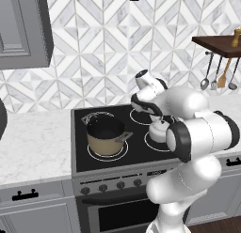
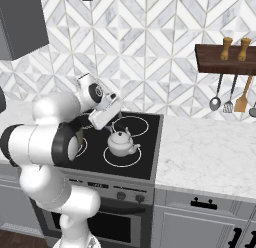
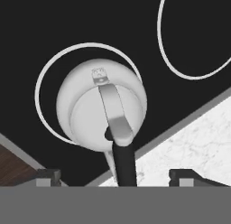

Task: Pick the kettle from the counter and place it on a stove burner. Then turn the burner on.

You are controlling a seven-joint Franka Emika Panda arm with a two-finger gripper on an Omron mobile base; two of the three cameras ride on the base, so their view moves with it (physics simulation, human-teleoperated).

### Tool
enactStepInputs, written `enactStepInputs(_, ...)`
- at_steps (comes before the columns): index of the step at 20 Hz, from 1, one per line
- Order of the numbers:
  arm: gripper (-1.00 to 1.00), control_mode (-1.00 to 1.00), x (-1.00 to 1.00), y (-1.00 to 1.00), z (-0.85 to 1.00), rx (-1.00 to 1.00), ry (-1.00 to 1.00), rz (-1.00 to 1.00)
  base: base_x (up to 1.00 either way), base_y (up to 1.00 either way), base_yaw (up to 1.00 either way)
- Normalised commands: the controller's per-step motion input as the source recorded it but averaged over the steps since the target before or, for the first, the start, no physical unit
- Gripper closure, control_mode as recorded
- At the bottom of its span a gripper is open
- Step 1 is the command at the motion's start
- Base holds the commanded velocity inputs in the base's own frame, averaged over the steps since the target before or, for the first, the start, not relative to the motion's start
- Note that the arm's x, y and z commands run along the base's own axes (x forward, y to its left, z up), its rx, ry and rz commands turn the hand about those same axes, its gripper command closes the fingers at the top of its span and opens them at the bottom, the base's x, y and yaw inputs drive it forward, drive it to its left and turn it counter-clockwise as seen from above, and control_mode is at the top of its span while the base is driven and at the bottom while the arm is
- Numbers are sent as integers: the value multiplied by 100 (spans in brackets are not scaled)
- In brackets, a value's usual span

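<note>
- Closest to the hand camera, the gripper (image 3: 115,175) shows its two dark fingertips (image 3: 47,175) spread wide apart, one on either side of the kettle's handle, and they clamp nothing.
- Below them the kettle (image 3: 100,111) sits upright on the black glass cooktop (image 3: 67,24), its arched handle running over the lid towards the camera.
- From the right base view the kettle (image 2: 121,143) stands inside the front right stove burner (image 2: 122,156), with its spout pointing towards the front right.
- In the hand view the burner's white ring (image 3: 45,74) circles the kettle's body, leaving a wider black gap on one side than on the other.
- From the left base view the kettle (image 1: 159,130) is partly hidden behind the white arm (image 1: 197,128), which bends over the stove.
- Just above the kettle hangs the gripper (image 2: 111,123), not touching its body.
- Another white burner ring (image 2: 131,126) lies behind the kettle, bare.
- On the front left burner stands a tan pot (image 1: 105,136) with a black inside, well apart from the kettle.
- Along the stove's front edge runs a row of dark knobs (image 1: 111,186).
- To the stove's right the marble counter (image 2: 210,152) begins, its near edge meeting the cooktop just beside the kettle's burner.
- Above that counter a wooden shelf (image 2: 225,66) carries hanging utensils (image 2: 216,103).
</note>
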Motion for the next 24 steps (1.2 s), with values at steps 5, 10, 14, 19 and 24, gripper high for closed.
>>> enactStepInputs(5, -100, -100, -61, 14, 48, 0, -11, 2, 0, 0, 0)
enactStepInputs(10, -100, -100, -100, 22, 5, 1, -38, 5, 0, 0, 0)
enactStepInputs(14, -100, -100, -100, 5, 0, 18, -41, 0, 0, 0, 0)
enactStepInputs(19, -100, -100, -88, 0, 0, 31, -33, -8, 0, 0, 0)
enactStepInputs(24, -100, -100, -80, 0, 10, 27, -38, -12, 0, 0, 0)
